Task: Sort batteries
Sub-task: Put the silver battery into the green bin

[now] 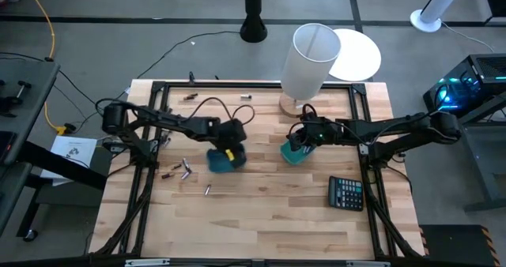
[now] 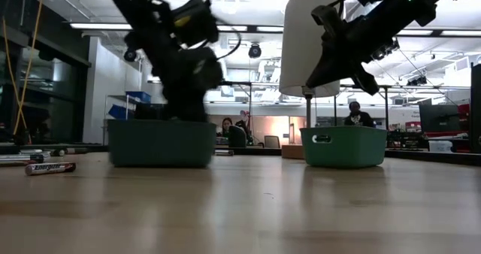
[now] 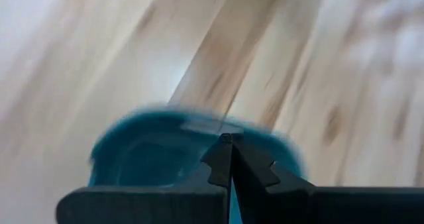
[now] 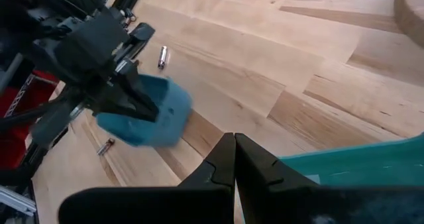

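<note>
Two small teal bins stand on the wooden table: the left bin [image 1: 217, 163] [image 2: 160, 143] and the right bin [image 1: 291, 154] [image 2: 343, 146]. My left gripper [image 1: 229, 155] [image 3: 230, 139] is shut and points steeply down into the left bin; in the low view the bin's wall hides its tips. My right gripper [image 1: 299, 147] [image 4: 234, 139] is shut and hangs above the right bin [image 4: 371, 164], with nothing visible between its fingers. Loose batteries [image 1: 186, 170] lie flat on the table left of the left bin. One more [image 1: 207, 190] lies nearer the front, and another [image 2: 50, 167] shows in the low view.
A black calculator [image 1: 346, 192] lies at the front right. A tall white cylinder [image 1: 312, 58] on a wooden base stands at the far edge behind the right bin. A few more batteries [image 1: 190, 97] lie at the far left. Bare wood stretches along the near edge.
</note>
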